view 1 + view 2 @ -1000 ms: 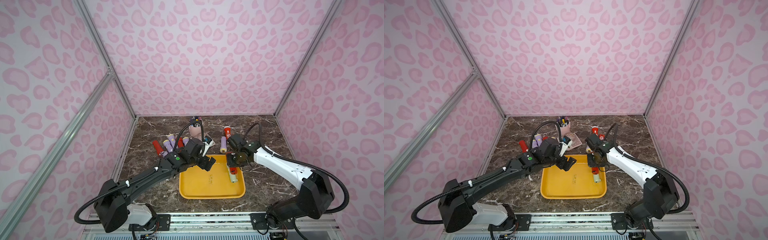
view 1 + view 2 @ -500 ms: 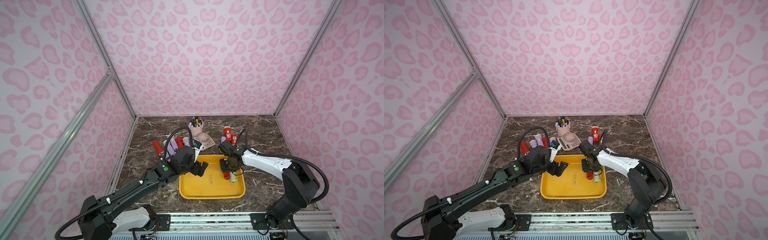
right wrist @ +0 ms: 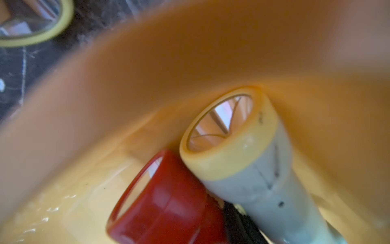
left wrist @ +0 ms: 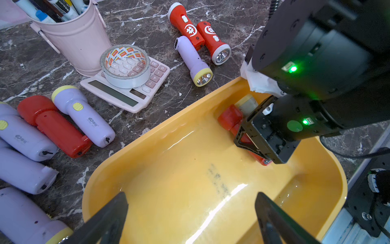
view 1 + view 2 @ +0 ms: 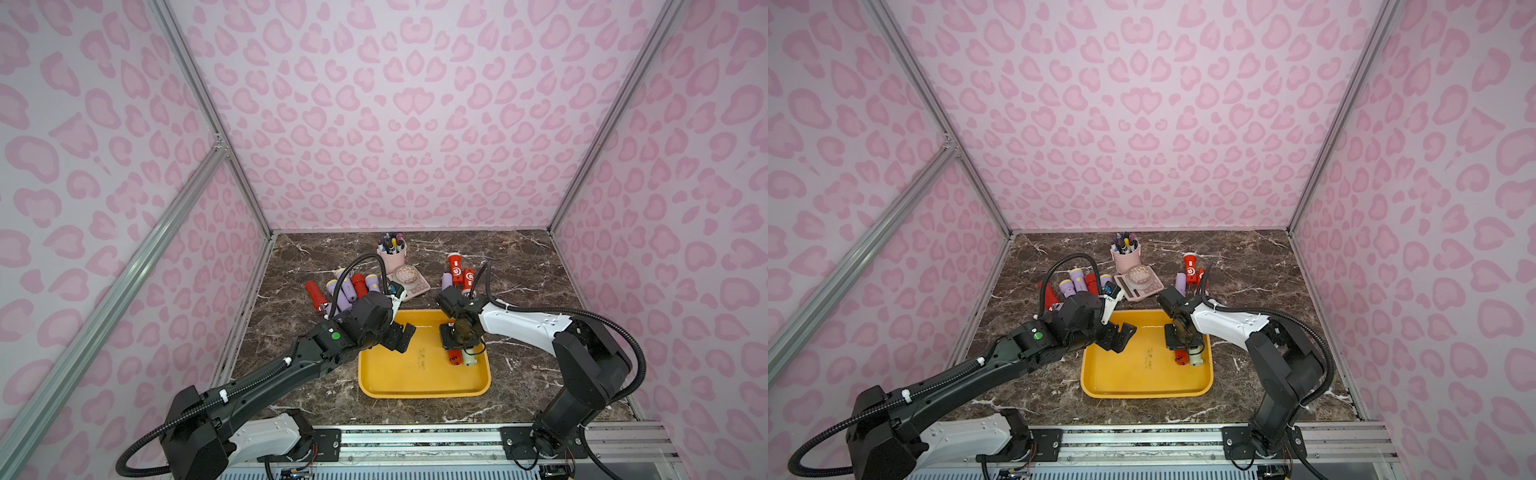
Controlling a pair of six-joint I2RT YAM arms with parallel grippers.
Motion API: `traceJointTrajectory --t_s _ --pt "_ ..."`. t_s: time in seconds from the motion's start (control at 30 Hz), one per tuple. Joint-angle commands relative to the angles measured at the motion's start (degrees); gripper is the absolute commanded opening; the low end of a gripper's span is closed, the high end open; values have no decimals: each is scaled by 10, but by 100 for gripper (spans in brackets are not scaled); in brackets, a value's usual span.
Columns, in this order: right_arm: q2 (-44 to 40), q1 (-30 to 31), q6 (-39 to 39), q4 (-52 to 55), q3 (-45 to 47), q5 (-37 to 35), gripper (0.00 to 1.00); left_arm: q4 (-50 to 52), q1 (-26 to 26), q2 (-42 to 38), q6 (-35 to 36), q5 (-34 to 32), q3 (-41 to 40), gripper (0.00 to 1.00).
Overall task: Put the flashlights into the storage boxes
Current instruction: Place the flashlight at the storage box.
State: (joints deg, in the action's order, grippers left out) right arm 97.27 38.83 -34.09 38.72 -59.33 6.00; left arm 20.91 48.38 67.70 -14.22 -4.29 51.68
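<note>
The yellow storage tray lies at the front middle of the table. Along its right side lie a red flashlight and a pale green one, side by side. My right gripper is down in the tray, shut on the red flashlight. My left gripper hangs open and empty over the tray's left part. Several lilac and red flashlights lie left of the tray. Three more flashlights lie behind it.
A pink pen cup stands at the back. In front of it a pink calculator carries a tape roll. Pink walls close in three sides, and a metal rail runs along the front.
My right gripper has come forward and down into the tray with the red flashlight, setting it beside the pale green one. My left gripper has drawn back to the tray's left part, still open.
</note>
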Motion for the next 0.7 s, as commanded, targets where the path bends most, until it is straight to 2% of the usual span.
traceJointTrajectory --t_s 0.0,0.37,0.67 --pt "7 0 -2 1 -3 -19 38 -2 0 2 7 -3 12 95" --pt "-7 -2 3 34 -32 -21 55 1 -1 21 17 0 22 95" --pt "-77 -4 17 111 -107 -9 56 3 -3 37 31 1 41 96"
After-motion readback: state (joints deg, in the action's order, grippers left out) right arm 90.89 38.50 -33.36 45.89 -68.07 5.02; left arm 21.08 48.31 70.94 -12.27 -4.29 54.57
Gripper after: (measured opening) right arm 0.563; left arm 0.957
